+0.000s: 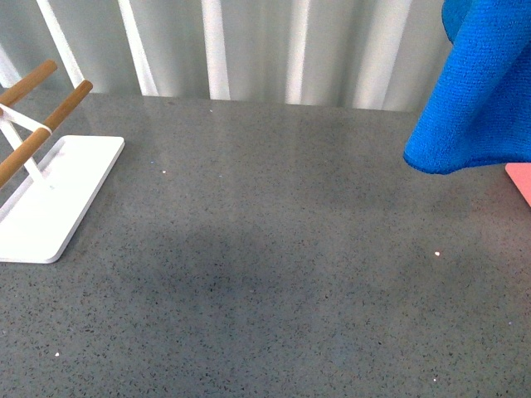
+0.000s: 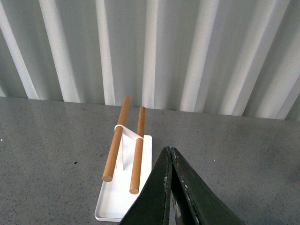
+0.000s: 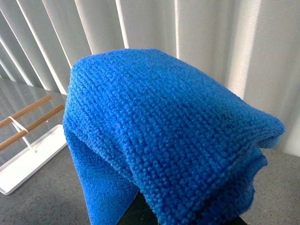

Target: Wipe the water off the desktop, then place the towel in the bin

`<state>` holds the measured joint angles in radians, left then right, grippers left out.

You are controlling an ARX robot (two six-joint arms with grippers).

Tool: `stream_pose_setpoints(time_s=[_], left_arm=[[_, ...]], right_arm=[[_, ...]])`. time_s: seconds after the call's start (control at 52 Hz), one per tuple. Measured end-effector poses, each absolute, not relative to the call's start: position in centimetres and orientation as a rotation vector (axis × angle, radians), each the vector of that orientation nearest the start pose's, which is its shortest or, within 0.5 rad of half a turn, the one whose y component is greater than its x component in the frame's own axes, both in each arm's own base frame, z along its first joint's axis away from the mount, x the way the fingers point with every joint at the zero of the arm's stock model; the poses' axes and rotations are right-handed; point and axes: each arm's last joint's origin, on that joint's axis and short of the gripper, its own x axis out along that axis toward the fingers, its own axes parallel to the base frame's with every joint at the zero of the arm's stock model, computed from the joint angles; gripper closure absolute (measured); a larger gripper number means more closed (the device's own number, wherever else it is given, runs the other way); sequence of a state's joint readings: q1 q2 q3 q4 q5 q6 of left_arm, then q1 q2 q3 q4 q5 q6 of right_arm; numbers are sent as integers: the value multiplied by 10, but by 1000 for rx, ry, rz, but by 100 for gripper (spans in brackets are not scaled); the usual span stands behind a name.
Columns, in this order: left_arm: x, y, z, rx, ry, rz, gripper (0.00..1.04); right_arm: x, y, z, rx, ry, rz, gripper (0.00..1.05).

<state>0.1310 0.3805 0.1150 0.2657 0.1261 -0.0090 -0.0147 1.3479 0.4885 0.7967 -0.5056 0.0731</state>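
Grey speckled stone table runs to a ribbed white wall. Bright blue fuzzy towel hangs aloft far right, carried by the right end effector hidden beneath it; salmon-pink bin corner lies just below-right. Left end effector sits pinched closed, empty.

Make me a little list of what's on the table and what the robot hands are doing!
towel: blue, fuzzy, hanging in the air over the desktop's right side
desktop: grey, speckled; no puddle I can make out
bin: only a pink corner shows, at the right edge
rack: white base, two wooden bars, far left
left gripper: shut, empty
right gripper: hidden by the towel
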Motion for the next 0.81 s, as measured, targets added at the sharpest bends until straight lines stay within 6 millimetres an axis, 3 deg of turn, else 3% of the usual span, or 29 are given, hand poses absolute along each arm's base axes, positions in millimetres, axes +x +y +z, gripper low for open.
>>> stream_pose_setpoints(time_s=[0.25,0.808], left_arm=[[117,0,184,-7,0,-8,101],[103,0,171,-6,-2,0,101]], right_arm=[[259,12,209,83,84,485,101],[259,17,207,79,104,469,101]])
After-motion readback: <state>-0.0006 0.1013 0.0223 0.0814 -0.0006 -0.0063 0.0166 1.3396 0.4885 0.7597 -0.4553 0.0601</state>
